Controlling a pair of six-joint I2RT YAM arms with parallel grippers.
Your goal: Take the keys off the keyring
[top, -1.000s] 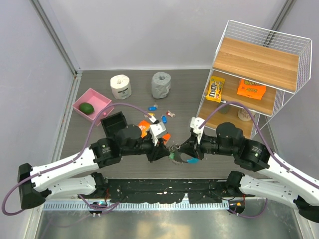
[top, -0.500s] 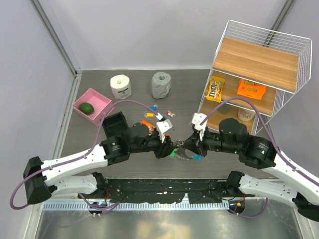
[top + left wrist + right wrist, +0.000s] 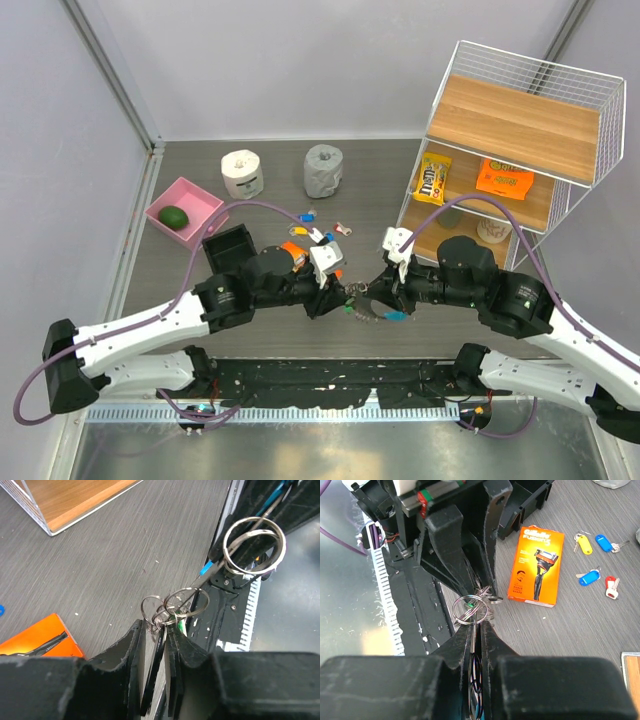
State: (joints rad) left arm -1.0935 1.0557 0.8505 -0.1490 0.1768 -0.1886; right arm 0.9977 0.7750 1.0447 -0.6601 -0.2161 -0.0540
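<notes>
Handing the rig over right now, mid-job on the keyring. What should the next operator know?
Left claw: shut on the keys, bunched on small rings.
Right claw: shut on the keyring, the large split ring.
Both hang between the claws, apparently still linked.
Done: both grasps set.
Left: work the keys off the keyring.

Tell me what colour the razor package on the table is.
Orange cardboard razor package; clearest in the right wrist view.
</notes>
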